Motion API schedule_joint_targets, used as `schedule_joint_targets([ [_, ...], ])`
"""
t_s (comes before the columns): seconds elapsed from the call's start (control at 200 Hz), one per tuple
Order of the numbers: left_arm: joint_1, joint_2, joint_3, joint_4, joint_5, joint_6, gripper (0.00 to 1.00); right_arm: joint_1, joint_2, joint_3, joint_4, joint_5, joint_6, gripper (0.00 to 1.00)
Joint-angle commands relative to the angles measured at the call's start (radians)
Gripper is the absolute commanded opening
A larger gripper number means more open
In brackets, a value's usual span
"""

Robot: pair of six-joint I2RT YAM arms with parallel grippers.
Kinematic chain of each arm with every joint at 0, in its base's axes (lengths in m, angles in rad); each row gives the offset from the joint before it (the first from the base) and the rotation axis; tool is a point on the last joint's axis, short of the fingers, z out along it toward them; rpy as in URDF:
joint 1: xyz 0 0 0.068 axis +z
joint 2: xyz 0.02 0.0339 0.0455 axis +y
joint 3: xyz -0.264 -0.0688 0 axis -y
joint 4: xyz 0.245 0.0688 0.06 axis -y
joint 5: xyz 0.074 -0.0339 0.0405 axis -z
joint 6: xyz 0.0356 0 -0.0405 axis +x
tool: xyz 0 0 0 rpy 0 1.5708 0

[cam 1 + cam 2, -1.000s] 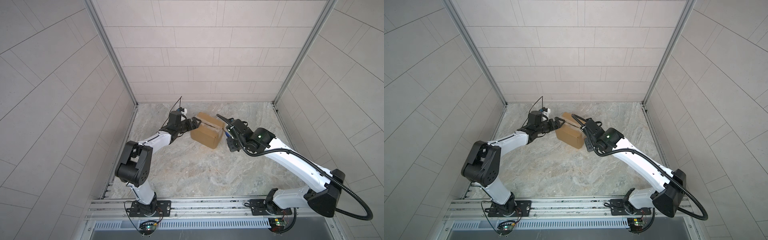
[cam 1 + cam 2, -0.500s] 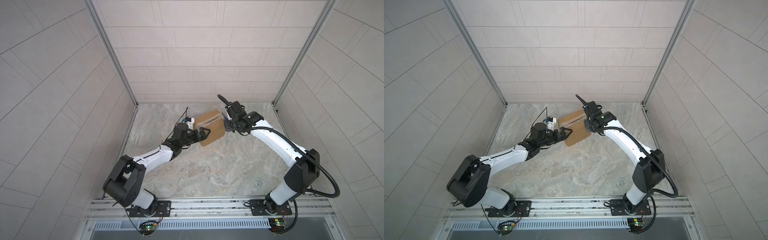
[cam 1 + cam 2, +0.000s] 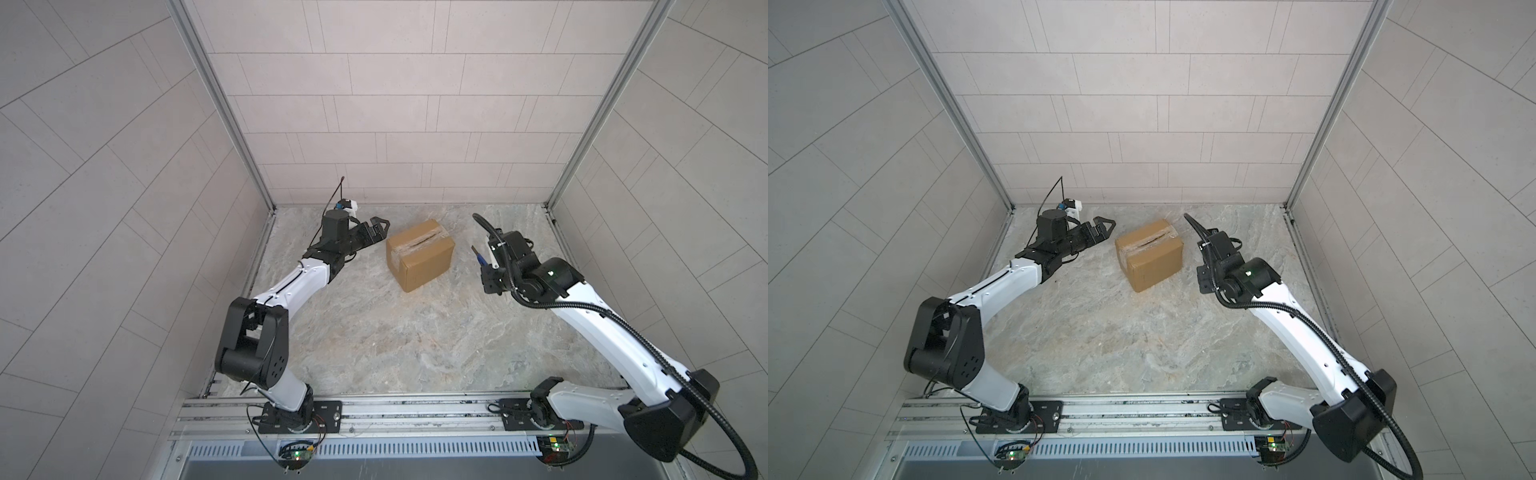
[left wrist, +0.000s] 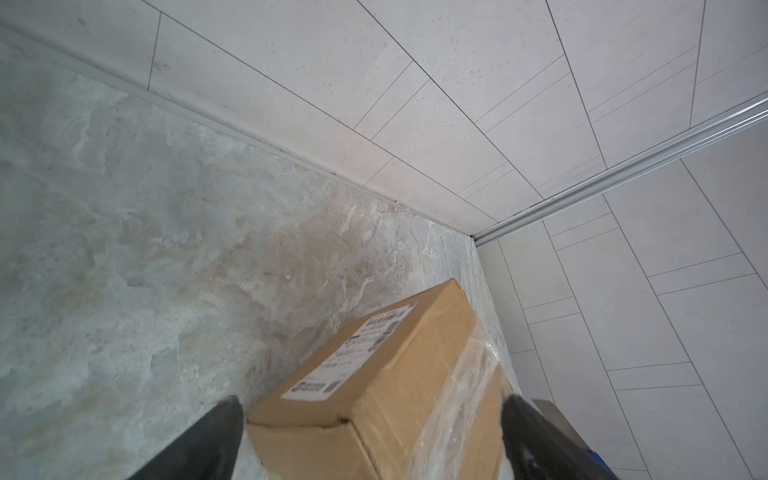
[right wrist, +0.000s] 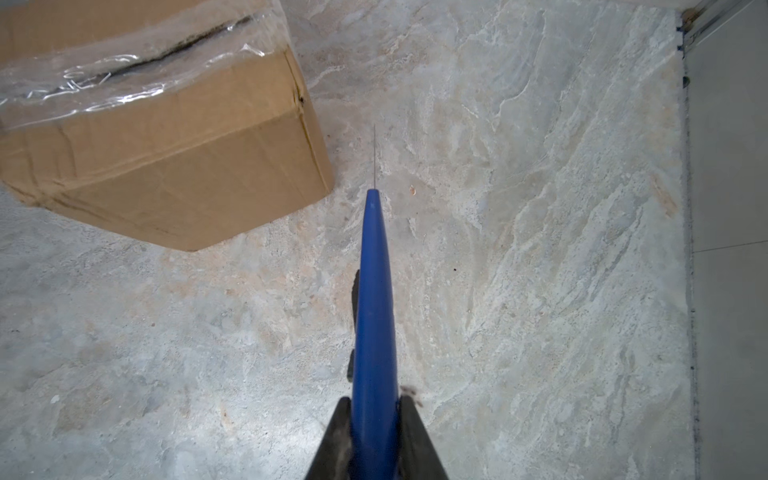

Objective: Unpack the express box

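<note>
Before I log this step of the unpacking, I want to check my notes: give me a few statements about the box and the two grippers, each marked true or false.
1. The left gripper is open. True.
2. The right gripper is empty. False: it is shut on a blue-handled knife.
3. The express box is lifted off the table. False: it rests on the marble table.
4. A white shipping label is stuck on one side of the box. True.
5. The clear tape on top of the box shows a dark slit along the flap seam. True.
</note>
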Motion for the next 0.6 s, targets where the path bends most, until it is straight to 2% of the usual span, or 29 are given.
schedule_joint_targets([
  [0.0, -0.003, 0.084, 0.079, -0.03, 0.051, 0.043, 1.0, 0.046, 0.007, -0.006, -0.008, 0.007, 0.071, 0.0],
  [0.225, -0.028, 0.16, 0.097, 0.02, 0.097, 0.015, 1.0, 0.056, 0.087, 0.017, 0.1, -0.058, 0.088, 0.0],
  [0.471, -0.091, 0.111, 0.022, 0.092, 0.133, -0.021, 1.0, 0.05, 0.182, 0.098, 0.141, -0.062, 0.041, 0.0],
  [0.596, -0.107, 0.062, -0.064, 0.178, 0.15, -0.081, 1.0, 0.038, 0.228, 0.135, 0.153, -0.069, 0.011, 0.0],
])
